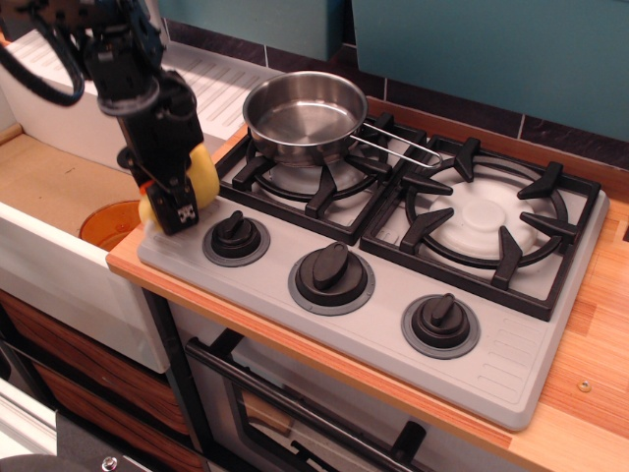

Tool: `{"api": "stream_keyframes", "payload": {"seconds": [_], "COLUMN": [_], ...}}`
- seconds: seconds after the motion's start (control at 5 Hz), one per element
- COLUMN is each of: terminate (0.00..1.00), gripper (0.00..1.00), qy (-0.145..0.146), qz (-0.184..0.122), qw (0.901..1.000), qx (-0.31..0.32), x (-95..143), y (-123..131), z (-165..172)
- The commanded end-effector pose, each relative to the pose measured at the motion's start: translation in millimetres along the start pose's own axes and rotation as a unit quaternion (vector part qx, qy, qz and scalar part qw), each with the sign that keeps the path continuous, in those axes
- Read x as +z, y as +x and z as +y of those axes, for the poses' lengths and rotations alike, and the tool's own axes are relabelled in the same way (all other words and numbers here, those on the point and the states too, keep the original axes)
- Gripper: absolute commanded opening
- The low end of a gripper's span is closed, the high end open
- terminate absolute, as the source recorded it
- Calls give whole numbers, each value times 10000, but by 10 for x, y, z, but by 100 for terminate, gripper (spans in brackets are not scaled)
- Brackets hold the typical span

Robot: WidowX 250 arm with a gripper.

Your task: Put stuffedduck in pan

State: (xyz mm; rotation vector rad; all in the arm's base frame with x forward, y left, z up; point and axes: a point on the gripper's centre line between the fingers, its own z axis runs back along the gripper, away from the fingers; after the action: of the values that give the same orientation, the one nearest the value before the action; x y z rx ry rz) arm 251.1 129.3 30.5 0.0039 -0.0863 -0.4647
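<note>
tool (175,208): shut tight on the duck (202,175), at 9 o'clock w/ stove's left edge
pan (305,115): on back-left burner, 12 o'clock

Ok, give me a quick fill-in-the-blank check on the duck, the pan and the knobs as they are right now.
1. The gripper is shut on the yellow ____.
2. The pan holds ____ inside it.
3. The pan sits on the ____ of the two burner grates in this view.
4. Along the stove's front edge there are ____ black knobs.

Missing words: stuffedduck; nothing; left; three
</note>
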Motion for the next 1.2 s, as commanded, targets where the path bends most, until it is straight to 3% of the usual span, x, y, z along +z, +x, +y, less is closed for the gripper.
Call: {"api": "stream_keyframes", "payload": {"seconds": [0.0, 0.4, 0.6, 0.8, 1.0], "terminate": [0, 0, 0, 0, 0], "gripper": [0, 0, 0, 0, 100], "qy": [260, 110, 127, 166, 160], "qz": [108, 306, 356, 312, 338], "qw": [9988, 9968, 9958, 9956, 9958], "qx": [-391, -735, -832, -867, -839], "x": [827, 1173, 1191, 1126, 1079], "y": [539, 1160, 1394, 1474, 1488], "z": [224, 343, 316, 247, 206]}}
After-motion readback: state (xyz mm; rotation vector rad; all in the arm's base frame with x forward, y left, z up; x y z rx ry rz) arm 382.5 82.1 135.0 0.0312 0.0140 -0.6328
